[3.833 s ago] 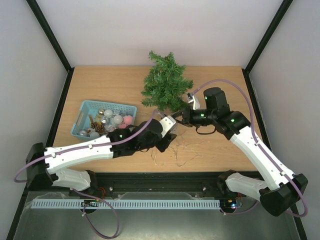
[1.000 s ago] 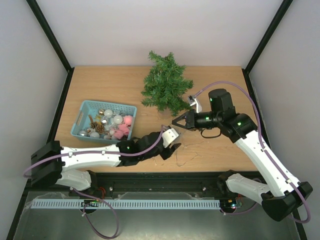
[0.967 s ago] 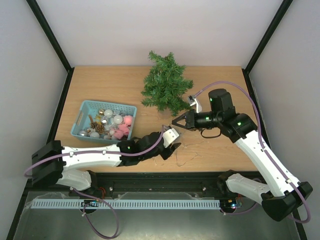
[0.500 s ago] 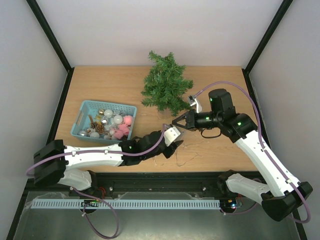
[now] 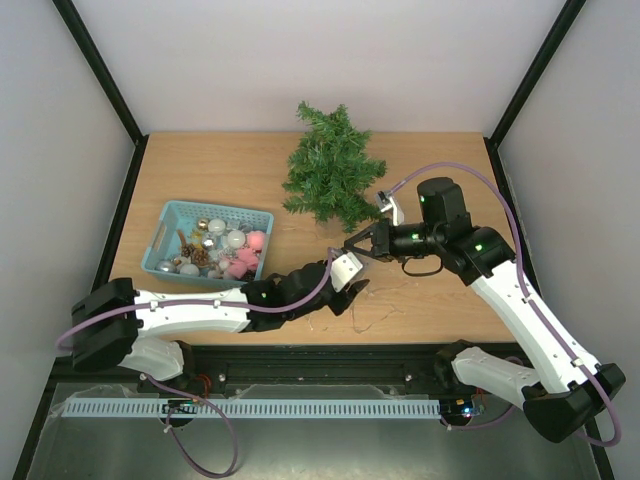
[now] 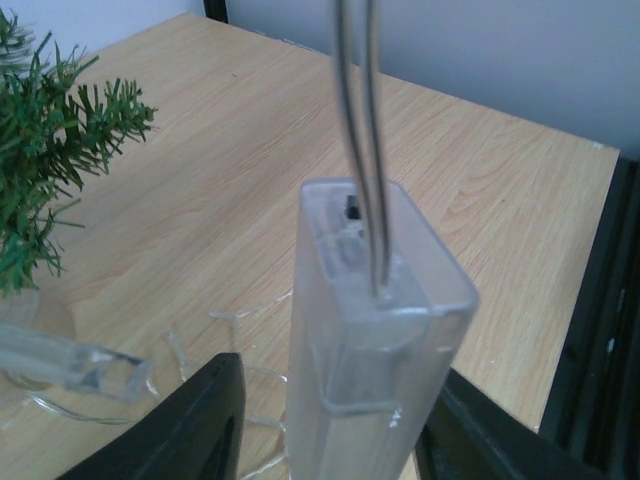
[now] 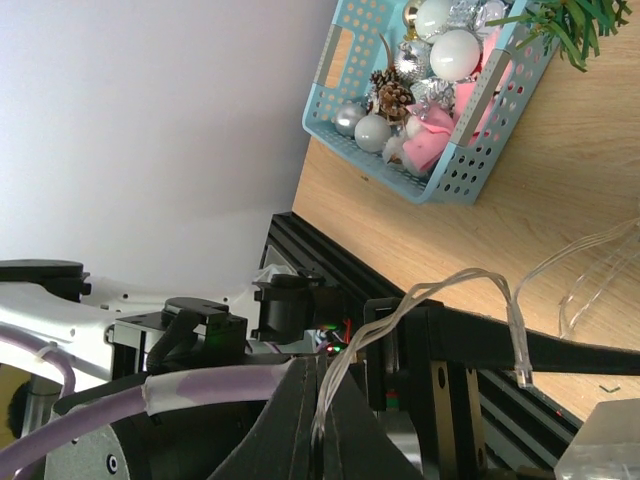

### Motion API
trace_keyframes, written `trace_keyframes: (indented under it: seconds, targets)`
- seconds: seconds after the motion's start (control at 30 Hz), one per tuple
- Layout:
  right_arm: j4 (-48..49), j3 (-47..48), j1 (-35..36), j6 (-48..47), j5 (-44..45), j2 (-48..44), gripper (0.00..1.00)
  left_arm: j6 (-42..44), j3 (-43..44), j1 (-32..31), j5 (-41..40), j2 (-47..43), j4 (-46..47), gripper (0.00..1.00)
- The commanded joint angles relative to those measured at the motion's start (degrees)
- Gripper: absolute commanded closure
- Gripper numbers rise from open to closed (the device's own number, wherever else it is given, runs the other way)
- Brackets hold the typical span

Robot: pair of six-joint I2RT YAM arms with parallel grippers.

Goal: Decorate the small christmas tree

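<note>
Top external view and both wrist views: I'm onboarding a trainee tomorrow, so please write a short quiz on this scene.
1. True or false: in the top view, the teal basket lies right of the small christmas tree.
2. The right claw pinches: A) a pine cone, B) a thin clear wire, C) a pink ball.
3. How many wires rise from the clear box at the left claw?
Key: 1 false; 2 B; 3 two.

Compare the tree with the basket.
The tree is dark green and bristly; the basket is teal perforated plastic. The tree stands tall at the far middle; the basket sits low, at the left. The tree carries no ornaments; the basket is full of baubles. Both rest on the table.
</note>
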Motion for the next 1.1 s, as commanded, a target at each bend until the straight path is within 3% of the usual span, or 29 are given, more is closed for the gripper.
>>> trace_keyframes:
  seconds: [0.0,0.1,0.17,0.3,0.43,0.63,0.77,0.83,0.93,1.07]
  targets:
    - [-1.3,0.1,0.2,0.1,-2.0,-0.4,0.99,0.3,0.1,-0.2,-1.7,0.1,3.8,0.66]
    - [-0.9,-0.3,0.2,0.3,-2.1,-0.4,0.99,0.3,0.0,-0.2,-1.6,0.1,4.3,0.91]
    - [-0.9,-0.3,0.1,0.3,-2.1,-0.4,0.99,-0.1,0.3,-0.2,-1.3,-0.2,4.1,0.97]
    - [-0.8,-1.0,0.2,0.3,-1.9,-0.3,0.99,-1.4,1.2,-0.6,0.1,-4.1,-0.9,0.96]
    - [-0.1,-1.5,0.2,0.4,-1.9,-0.2,0.99,-2.7,-0.5,-1.1,0.0,-9.8,-5.1,0.84]
    - [1.6,-2.0,0.2,1.0,-2.2,0.7,0.96,-5.0,-2.5,-1.2,-1.5,-16.0,-10.3,0.83]
    - [0.8,0.0,0.1,0.2,-1.7,1.9,0.75,-6.0,-0.9,-1.2,-0.1,-18.8,-15.3,0.83]
    - [-0.6,1.2,0.2,-1.0,-0.4,2.3,0.37,-6.4,0.6,-1.3,0.8,-19.7,-18.4,0.83]
    - [-3.7,3.0,0.2,-3.5,3.4,2.5,0.01,-7.2,4.0,-1.3,3.4,-20.8,-24.3,0.83]
    - [-5.6,2.8,0.0,-6.1,10.2,1.2,0.01,-8.7,9.3,-1.3,7.6,-23.2,-31.2,0.83]
